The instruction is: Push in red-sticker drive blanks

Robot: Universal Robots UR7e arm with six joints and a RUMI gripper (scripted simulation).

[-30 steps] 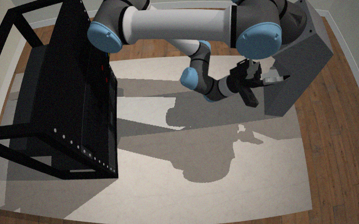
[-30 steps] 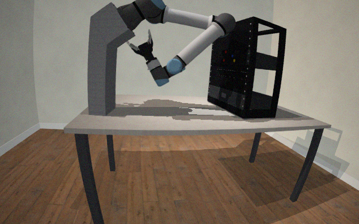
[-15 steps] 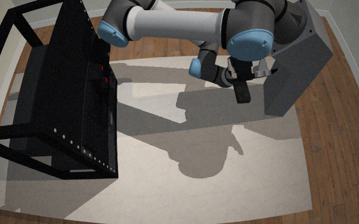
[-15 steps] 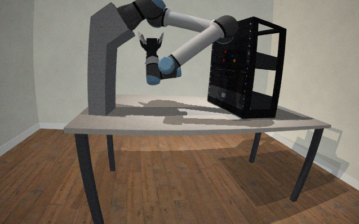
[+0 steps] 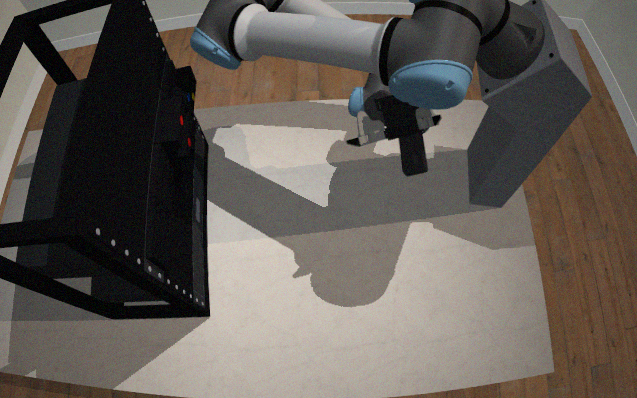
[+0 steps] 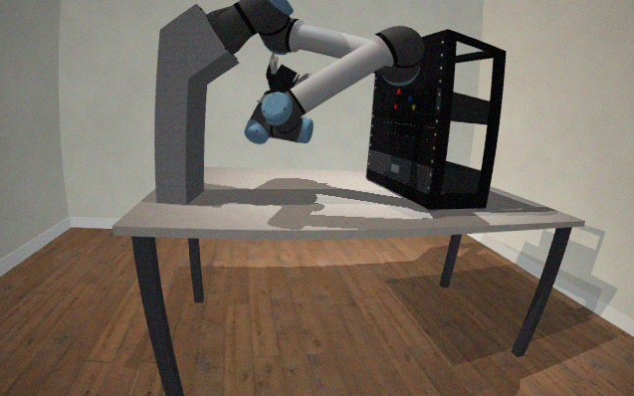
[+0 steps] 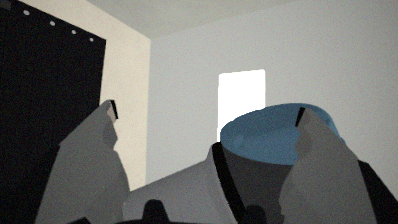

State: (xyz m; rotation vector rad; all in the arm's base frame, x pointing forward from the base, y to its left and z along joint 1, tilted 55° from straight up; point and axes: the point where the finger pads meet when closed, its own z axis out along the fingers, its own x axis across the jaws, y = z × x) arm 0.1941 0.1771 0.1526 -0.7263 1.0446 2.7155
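The black rack [image 6: 433, 119] stands on the right part of the table, its front facing the arm. On its upper front are two drive blanks with red stickers [image 6: 398, 92] [image 6: 395, 105], one with a blue sticker [image 6: 410, 99] and one with a yellow sticker [image 6: 413, 106]. The overhead view shows the rack [image 5: 115, 165] at left with the red stickers [image 5: 181, 120] [image 5: 189, 142]. My gripper [image 6: 275, 67] is open and empty, high in the air near the arm's pedestal and well away from the rack, fingers pointing up. It also shows in the overhead view [image 5: 390, 131] and the wrist view [image 7: 206, 112].
The grey pedestal [image 6: 184, 104] of the arm stands on the table's left part. The arm's elbow [image 6: 400, 47] hangs close to the rack's top front edge. In the wrist view the rack's dark side [image 7: 45, 100] fills the left, and a blue joint cap [image 7: 270, 132] sits between the fingers' line of sight.
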